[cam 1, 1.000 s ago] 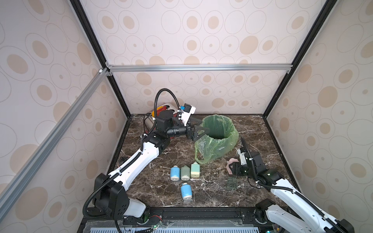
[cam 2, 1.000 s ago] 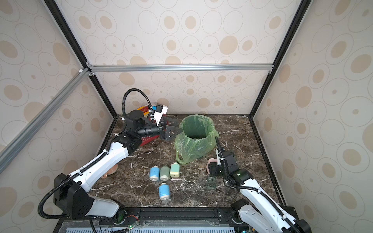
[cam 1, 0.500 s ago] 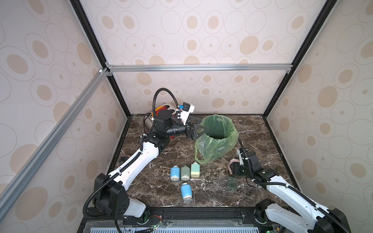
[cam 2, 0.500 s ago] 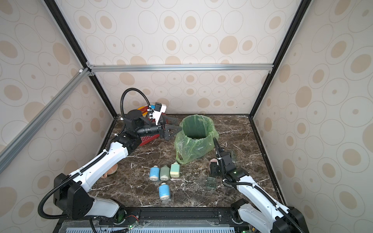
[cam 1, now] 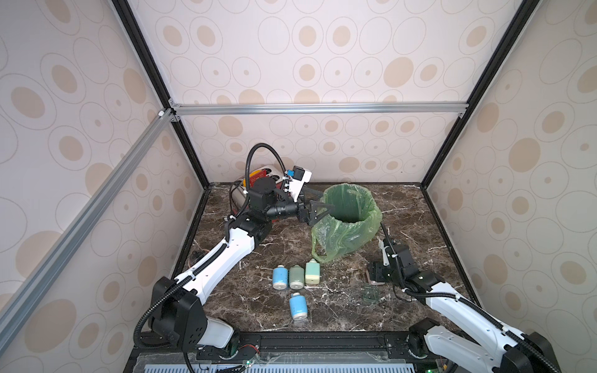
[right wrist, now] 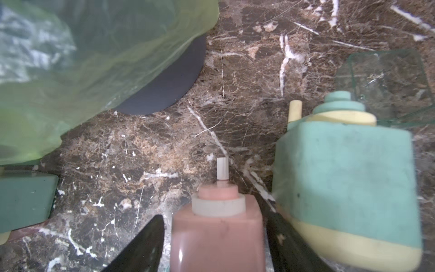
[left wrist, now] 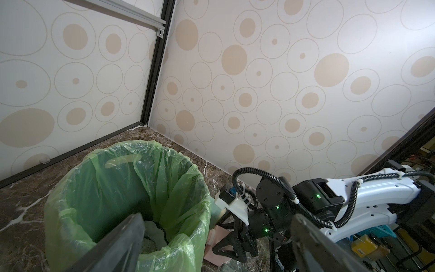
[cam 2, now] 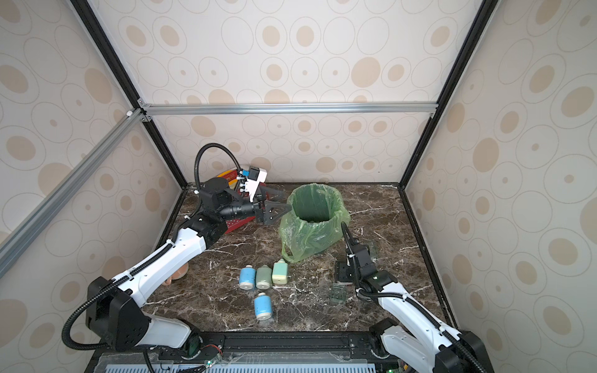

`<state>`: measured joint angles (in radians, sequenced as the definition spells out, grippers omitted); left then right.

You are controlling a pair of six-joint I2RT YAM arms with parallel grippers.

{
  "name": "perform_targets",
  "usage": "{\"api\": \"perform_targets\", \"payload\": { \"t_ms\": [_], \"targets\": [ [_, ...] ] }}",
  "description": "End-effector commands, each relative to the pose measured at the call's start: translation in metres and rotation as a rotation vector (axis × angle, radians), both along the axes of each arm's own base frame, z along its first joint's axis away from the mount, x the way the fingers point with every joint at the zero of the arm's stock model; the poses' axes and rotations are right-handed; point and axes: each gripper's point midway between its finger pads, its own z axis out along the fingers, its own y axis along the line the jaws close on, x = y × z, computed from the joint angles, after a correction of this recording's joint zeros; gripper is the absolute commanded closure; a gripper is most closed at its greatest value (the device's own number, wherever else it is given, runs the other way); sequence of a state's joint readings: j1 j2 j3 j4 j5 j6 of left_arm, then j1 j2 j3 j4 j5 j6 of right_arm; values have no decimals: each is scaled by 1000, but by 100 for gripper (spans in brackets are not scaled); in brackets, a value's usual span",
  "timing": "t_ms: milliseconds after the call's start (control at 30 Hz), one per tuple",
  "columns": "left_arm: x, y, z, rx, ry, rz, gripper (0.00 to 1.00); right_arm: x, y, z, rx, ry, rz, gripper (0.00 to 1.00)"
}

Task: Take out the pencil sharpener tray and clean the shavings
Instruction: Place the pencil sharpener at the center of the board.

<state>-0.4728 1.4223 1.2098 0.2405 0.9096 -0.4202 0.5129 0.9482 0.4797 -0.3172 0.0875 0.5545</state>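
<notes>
one pink sharpener [right wrist: 216, 240]; right pincer [right wrist: 214, 213] straddles it loosely

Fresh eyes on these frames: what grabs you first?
The green-bagged bin stands toward the back, centre, with the left tool open at its rim. Front centre, four pastel sharpeners sit clustered. To the right, the right tool straddles a pink sharpener near a clear tray.
</notes>
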Motion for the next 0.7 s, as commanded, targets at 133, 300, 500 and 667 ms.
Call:
{"api": "perform_targets", "payload": {
  "t_ms": [133,300,500,667],
  "targets": [
    [13,6,1,-3,-22,81,1,-1,1,29,53,-58,-2,11],
    [41,32,-15,61,2,315,1,-6,11,65,151,-193,49,1],
    [68,70,-25,53,66,529,1,-24,48,85,217,-169,249,1],
    [81,105,-33,54,114,706,1,-39,100,71,132,-168,390,1]
  ]
}}
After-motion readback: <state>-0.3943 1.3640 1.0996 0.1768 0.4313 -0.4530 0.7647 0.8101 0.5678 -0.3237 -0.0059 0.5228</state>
